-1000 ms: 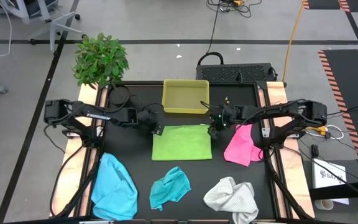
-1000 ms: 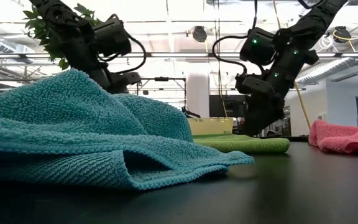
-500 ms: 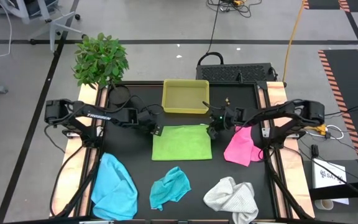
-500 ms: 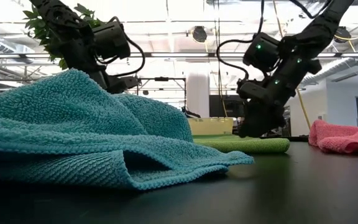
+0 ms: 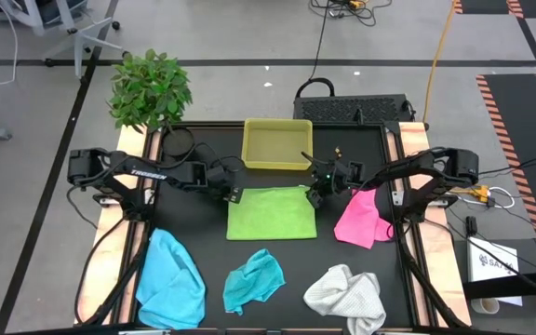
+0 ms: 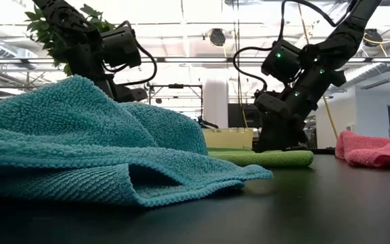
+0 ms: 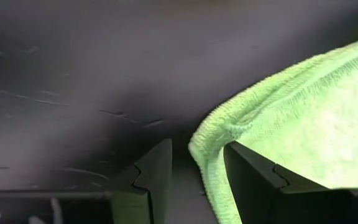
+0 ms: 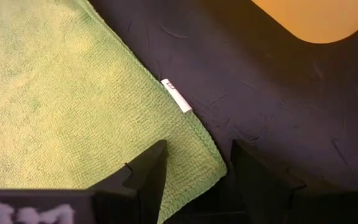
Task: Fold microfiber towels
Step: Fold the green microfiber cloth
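From above, a black table (image 5: 203, 270) holds a lime green towel (image 5: 271, 213) lying flat at its middle, just before a yellow tray (image 5: 277, 145). The left gripper (image 5: 234, 194) and right gripper (image 5: 313, 195) sit at its two far corners. In the left wrist view, parted fingers (image 7: 151, 177) straddle the towel's corner, unclamped. In the right wrist view, open fingers (image 8: 145, 177) straddle the other corner, beside a white tag (image 8: 176, 96).
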`<action>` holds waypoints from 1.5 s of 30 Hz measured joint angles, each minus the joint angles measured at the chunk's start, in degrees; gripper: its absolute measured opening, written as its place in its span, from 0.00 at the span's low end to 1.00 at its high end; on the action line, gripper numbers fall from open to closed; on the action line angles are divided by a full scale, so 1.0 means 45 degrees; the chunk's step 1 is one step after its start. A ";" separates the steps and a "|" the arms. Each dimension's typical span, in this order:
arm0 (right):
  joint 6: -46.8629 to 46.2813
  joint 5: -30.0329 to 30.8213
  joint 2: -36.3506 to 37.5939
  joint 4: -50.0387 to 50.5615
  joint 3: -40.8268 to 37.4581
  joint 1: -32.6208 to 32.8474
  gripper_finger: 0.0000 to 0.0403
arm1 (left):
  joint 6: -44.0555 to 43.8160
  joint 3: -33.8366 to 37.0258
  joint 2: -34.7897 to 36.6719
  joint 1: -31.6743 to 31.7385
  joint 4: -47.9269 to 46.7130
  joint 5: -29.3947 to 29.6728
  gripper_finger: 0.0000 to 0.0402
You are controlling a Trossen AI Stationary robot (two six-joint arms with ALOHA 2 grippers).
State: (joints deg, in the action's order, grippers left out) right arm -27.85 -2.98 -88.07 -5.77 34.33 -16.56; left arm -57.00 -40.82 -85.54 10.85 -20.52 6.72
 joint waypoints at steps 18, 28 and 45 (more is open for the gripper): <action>-0.0331 0.0036 -0.0019 0.0081 0.0000 0.0015 0.33 | -0.0013 0.0000 0.0000 0.0000 -0.0072 -0.0038 0.37; -0.0340 0.0046 -0.0034 0.0088 -0.0010 0.0016 0.21 | -0.0013 0.0000 0.0000 0.0000 -0.0072 -0.0038 0.37; -0.0661 -0.0452 -0.0044 0.0104 -0.0019 0.0039 0.00 | -0.0034 0.0000 -0.0028 -0.0005 -0.0016 0.0120 0.37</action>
State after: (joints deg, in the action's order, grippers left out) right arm -30.83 -5.02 -88.27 -5.30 34.24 -16.38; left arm -57.15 -40.82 -85.66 10.83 -20.59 7.26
